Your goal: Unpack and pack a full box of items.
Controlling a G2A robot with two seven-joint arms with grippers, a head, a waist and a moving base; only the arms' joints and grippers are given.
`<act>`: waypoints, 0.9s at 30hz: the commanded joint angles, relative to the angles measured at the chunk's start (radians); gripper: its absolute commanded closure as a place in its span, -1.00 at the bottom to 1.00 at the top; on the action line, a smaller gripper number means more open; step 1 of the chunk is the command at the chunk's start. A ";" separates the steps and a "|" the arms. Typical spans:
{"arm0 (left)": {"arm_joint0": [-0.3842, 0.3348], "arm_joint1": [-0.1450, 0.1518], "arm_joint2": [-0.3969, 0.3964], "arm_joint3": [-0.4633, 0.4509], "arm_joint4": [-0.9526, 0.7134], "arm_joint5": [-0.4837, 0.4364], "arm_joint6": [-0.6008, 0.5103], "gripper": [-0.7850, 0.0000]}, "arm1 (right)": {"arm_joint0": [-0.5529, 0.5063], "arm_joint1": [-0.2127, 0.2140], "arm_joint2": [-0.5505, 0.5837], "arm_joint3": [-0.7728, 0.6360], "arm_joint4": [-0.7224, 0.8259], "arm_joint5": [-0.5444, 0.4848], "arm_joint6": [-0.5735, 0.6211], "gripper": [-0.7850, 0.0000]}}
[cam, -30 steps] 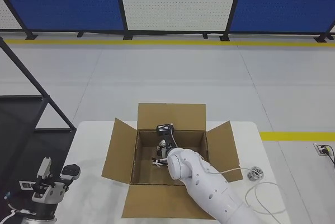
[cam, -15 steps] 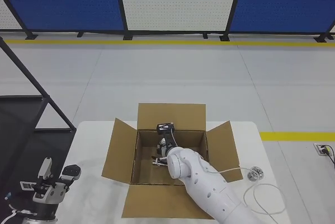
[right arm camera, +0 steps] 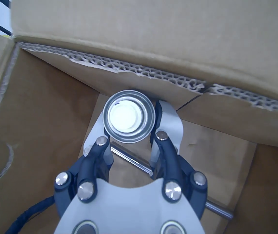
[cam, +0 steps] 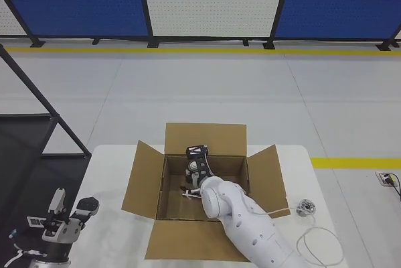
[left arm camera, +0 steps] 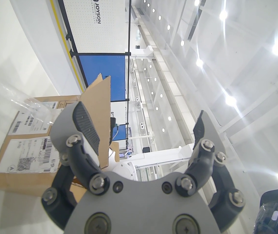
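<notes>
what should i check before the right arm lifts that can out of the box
1. Right tool shut on can, one finger on each side: ok.
2. Can upright, cap on top: ok.
3. Room between can and box wall: not ok, the can stands right by the wall.
4. Rod on the box floor free of the right tool: cannot tell.
5. Box flaps open above the can: ok.
6. Left tool open, off to the side of the box: ok.
</notes>
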 commanded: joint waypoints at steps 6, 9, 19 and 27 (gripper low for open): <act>-0.016 0.000 0.010 0.008 0.011 0.015 -0.013 -1.00 | -0.205 0.083 0.146 -0.379 -0.164 -0.141 0.080 1.00; -0.024 0.001 0.013 0.015 0.014 0.018 -0.018 -1.00 | -0.305 0.113 0.221 -0.545 -0.208 -0.219 0.115 1.00; -0.038 0.001 0.020 0.022 0.022 0.032 -0.029 -1.00 | -0.551 0.168 0.413 -0.960 -0.246 -0.385 0.179 1.00; -0.038 0.001 0.031 0.013 0.030 0.035 -0.036 -1.00 | -0.564 0.169 0.432 -0.974 -0.246 -0.352 0.185 1.00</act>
